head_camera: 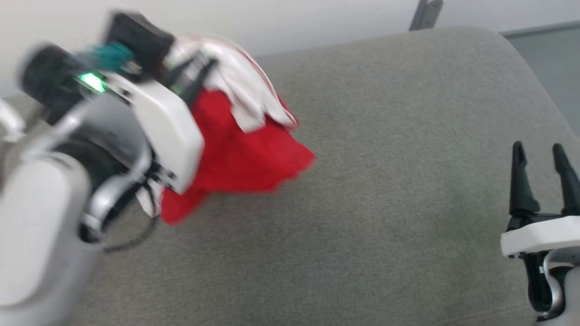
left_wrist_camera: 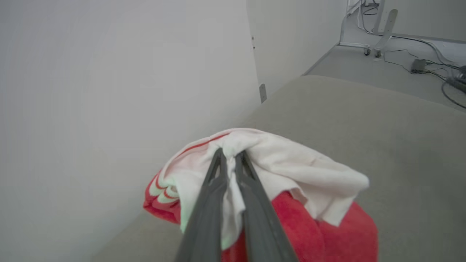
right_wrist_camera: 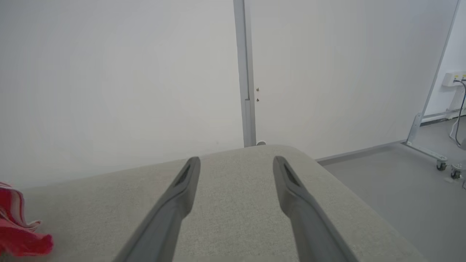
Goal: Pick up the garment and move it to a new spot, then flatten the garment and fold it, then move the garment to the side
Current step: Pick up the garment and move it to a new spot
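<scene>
The garment [head_camera: 244,163], red with a white sleeve part, hangs bunched from my left gripper [head_camera: 199,74] above the far left of the grey cushioned surface [head_camera: 385,203]. In the left wrist view my left gripper [left_wrist_camera: 230,154] is shut on a pinch of the white fabric, and the garment [left_wrist_camera: 309,174] drapes down around the fingers, with striped trim at the left. My right gripper [head_camera: 539,156] stands open at the lower right with nothing in it, fingers pointing up. In the right wrist view my right gripper [right_wrist_camera: 236,165] is spread over bare cushion, and a bit of the garment [right_wrist_camera: 18,233] shows at the far left.
A white wall [left_wrist_camera: 109,91] runs close along the cushion's far edge. Grey floor [right_wrist_camera: 400,189] lies beyond the cushion's right end, with a wheeled metal frame [right_wrist_camera: 433,153] and cables [left_wrist_camera: 429,62] on it.
</scene>
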Robot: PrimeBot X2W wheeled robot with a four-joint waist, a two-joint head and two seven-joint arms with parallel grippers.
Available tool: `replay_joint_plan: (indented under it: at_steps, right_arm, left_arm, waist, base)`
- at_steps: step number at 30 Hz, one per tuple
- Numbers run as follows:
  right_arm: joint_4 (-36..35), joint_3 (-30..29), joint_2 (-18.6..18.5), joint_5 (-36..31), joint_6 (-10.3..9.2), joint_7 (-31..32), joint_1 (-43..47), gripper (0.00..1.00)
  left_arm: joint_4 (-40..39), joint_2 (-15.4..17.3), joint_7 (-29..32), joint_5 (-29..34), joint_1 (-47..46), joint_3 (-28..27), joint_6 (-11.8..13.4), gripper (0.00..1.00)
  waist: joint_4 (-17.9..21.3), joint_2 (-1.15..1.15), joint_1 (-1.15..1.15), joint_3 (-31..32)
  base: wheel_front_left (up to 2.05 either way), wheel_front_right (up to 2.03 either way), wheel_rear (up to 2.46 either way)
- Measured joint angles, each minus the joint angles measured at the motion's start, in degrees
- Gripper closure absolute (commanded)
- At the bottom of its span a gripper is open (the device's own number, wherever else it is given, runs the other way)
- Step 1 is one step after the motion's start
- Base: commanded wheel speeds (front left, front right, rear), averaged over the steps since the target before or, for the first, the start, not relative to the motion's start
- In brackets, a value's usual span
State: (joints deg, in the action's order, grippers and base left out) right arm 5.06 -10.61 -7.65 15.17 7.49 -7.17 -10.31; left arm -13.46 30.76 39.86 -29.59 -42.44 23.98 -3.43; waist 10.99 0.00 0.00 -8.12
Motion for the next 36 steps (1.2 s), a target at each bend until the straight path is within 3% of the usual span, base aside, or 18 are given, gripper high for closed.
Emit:
replay_joint_plan:
  at_steps: [5,11,18,26,27,28,29,36]
  right_arm:
    - [1.8,0.9,1.2,0.5,0.01,-1.4,0.2,0.00]
    - [4.6,3.3,2.4,0.7,0.01,-2.7,-1.4,0.00]
    - [8.2,6.3,2.7,1.0,0.01,-4.2,-3.8,0.00]
    - [9.8,7.0,2.0,1.3,0.01,-5.0,-5.6,0.00]
    - [9.8,7.0,2.0,1.3,0.01,-5.0,-5.8,0.00]
    - [9.9,7.0,2.0,1.3,0.01,-5.0,-5.9,0.00]
    - [10.0,7.0,1.9,1.4,0.01,-5.0,-5.9,0.00]
    - [10.4,6.6,0.9,1.5,0.00,-4.9,-5.7,0.00]
  left_arm:
    - [3.6,-3.0,1.9,-1.6,3.7,4.9,-0.1,1.00]
    - [14.2,-5.9,2.5,-3.5,7.2,9.3,-1.2,1.00]
    - [31.4,-10.2,-0.2,-4.7,9.1,13.0,-2.1,1.00]
    - [43.6,-14.0,-4.7,-5.4,6.1,15.2,-3.6,1.00]
    - [44.4,-14.1,-5.4,-5.6,5.6,15.5,-3.7,0.76]
    - [45.0,-14.1,-6.4,-5.6,5.2,15.9,-3.8,0.26]
    - [45.6,-14.4,-7.5,-6.1,5.0,16.0,-3.9,0.00]
    - [44.7,-13.7,-12.2,-7.6,3.4,17.7,-4.1,0.00]
  waist:
    - [1.6,0.00,0.00,-2.1]
    - [2.6,0.00,0.00,-4.1]
    - [3.4,0.00,0.00,-5.6]
    - [2.9,0.00,0.00,-6.0]
    - [2.8,0.00,0.00,-6.1]
    - [2.7,0.00,0.00,-6.1]
    - [2.5,0.00,0.00,-6.0]
    - [0.9,0.00,0.00,-4.6]
  base:
    - [0.00,0.00,0.00]
    - [0.00,0.00,0.00]
    - [0.00,0.00,0.00]
    - [0.00,0.00,0.00]
    - [0.00,0.00,0.00]
    - [0.00,0.00,0.00]
    - [0.00,0.00,0.00]
    - [0.00,0.00,0.00]
